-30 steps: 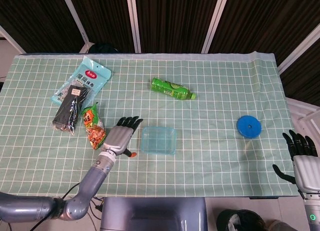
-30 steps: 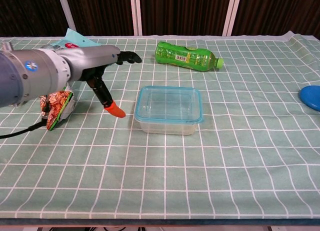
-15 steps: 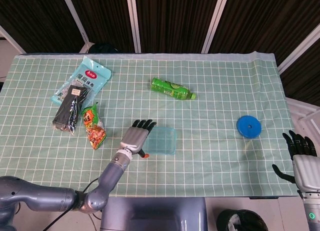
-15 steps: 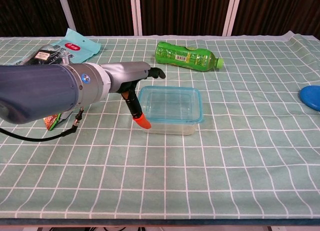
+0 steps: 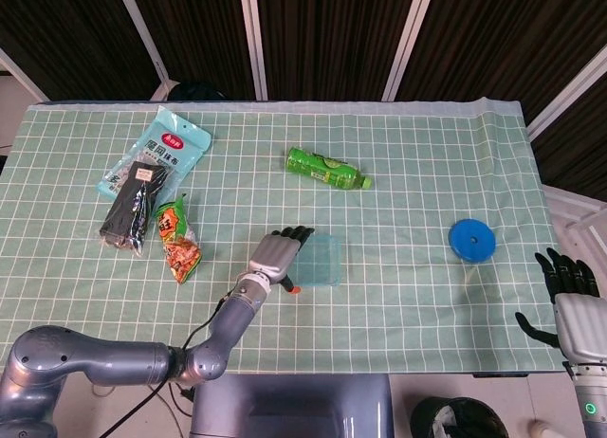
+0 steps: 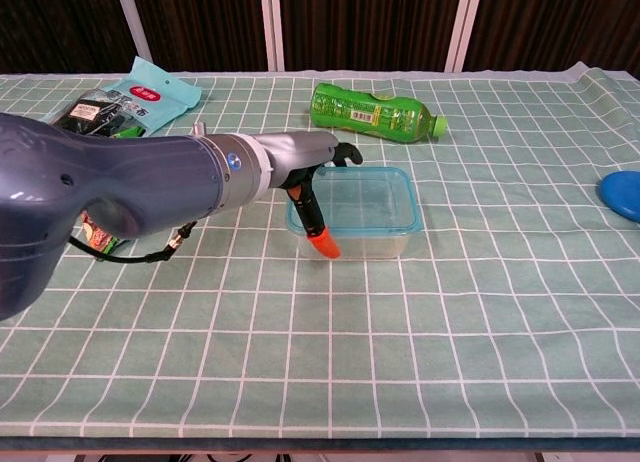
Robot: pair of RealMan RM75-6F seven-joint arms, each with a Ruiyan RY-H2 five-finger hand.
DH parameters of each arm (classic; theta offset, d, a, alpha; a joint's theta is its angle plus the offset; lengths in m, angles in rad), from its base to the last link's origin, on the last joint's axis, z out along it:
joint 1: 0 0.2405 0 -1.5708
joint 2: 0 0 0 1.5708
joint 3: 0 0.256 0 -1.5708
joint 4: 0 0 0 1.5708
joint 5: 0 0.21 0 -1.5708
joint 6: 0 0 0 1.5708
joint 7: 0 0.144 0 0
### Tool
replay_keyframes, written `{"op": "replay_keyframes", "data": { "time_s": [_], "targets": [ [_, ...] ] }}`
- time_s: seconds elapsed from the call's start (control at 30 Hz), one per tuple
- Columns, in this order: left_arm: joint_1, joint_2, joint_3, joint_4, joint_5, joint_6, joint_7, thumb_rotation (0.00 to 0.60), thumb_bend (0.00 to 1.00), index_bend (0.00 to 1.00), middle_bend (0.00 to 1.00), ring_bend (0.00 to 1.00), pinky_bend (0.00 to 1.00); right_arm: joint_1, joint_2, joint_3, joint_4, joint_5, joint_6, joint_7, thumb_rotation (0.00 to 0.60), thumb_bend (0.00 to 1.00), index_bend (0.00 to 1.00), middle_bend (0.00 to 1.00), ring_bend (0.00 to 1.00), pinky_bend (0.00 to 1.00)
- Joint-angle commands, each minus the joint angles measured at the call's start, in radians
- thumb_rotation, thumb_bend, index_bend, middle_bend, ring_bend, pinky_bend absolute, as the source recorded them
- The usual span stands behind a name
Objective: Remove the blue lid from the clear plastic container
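Since the earlier frames, the clear plastic container is being shown shifted rightward across the tabletop, with the left hand carried along against its left wall. Nothing is being grasped by this hand: its dark fingers are being held extended over the container's rim, the orange-tipped thumb pointing down at the front wall. The blue lid is being shown still on the container, with a separate round blue disc well apart, at the right. The right hand is being held released, fingers spread, off the tabletop's right edge. A green bottle is lying behind the container.
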Motion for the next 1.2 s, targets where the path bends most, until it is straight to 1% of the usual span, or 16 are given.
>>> {"op": "replay_keyframes", "data": {
  "time_s": [0.03,0.1,0.2,0.37,0.53,0.63,0.7,0.9,1.07,1.2],
  "targets": [
    [-0.012,-0.027,0.006,0.052,0.101,-0.021,-0.054,0.600,0.11,0.27,0.25,0.27,0.40,0.000,0.001,0.000,-0.004,0.002,-0.002,-0.002,0.600,0.35,0.00,0.00,0.00,0.00],
    [-0.010,-0.028,0.015,0.072,0.160,-0.033,-0.085,0.600,0.11,0.28,0.27,0.29,0.42,0.000,0.002,-0.001,-0.007,0.002,-0.002,-0.005,0.600,0.35,0.00,0.00,0.00,0.00],
    [-0.003,-0.015,0.027,0.087,0.226,-0.069,-0.137,0.600,0.11,0.30,0.28,0.29,0.42,0.001,0.002,-0.001,-0.012,-0.002,0.002,-0.010,0.600,0.35,0.00,0.00,0.00,0.00],
    [0.009,0.049,0.045,0.086,0.340,-0.157,-0.227,0.600,0.11,0.31,0.29,0.29,0.42,0.005,0.000,0.000,-0.022,-0.015,0.009,-0.029,0.600,0.35,0.00,0.00,0.00,0.00],
    [0.026,0.122,0.052,0.074,0.477,-0.254,-0.354,0.600,0.11,0.31,0.29,0.29,0.42,0.021,-0.010,0.006,-0.062,-0.028,0.005,-0.066,0.600,0.35,0.00,0.00,0.00,0.00],
    [0.036,0.148,0.053,0.079,0.558,-0.299,-0.440,0.600,0.11,0.31,0.29,0.29,0.42,0.042,-0.031,0.008,-0.093,-0.048,-0.007,-0.097,0.600,0.31,0.00,0.00,0.00,0.00],
    [0.038,0.159,0.055,0.091,0.601,-0.326,-0.490,0.600,0.11,0.31,0.29,0.29,0.42,0.062,-0.055,0.008,-0.114,-0.064,-0.024,-0.127,0.600,0.29,0.00,0.00,0.00,0.00],
    [0.031,0.168,0.058,0.113,0.711,-0.372,-0.611,0.600,0.11,0.31,0.29,0.29,0.42,0.131,-0.164,0.005,-0.173,-0.103,-0.093,-0.256,0.600,0.29,0.00,0.00,0.00,0.00],
    [0.019,0.164,0.070,0.127,0.779,-0.385,-0.676,0.600,0.11,0.31,0.29,0.29,0.42,0.181,-0.278,0.005,-0.188,-0.096,-0.152,-0.372,0.600,0.29,0.00,0.00,0.00,0.00],
    [0.012,0.164,0.084,0.131,0.809,-0.392,-0.700,0.600,0.11,0.31,0.29,0.29,0.42,0.203,-0.346,0.008,-0.184,-0.078,-0.176,-0.417,0.600,0.29,0.00,0.00,0.00,0.00]
  ]
}}
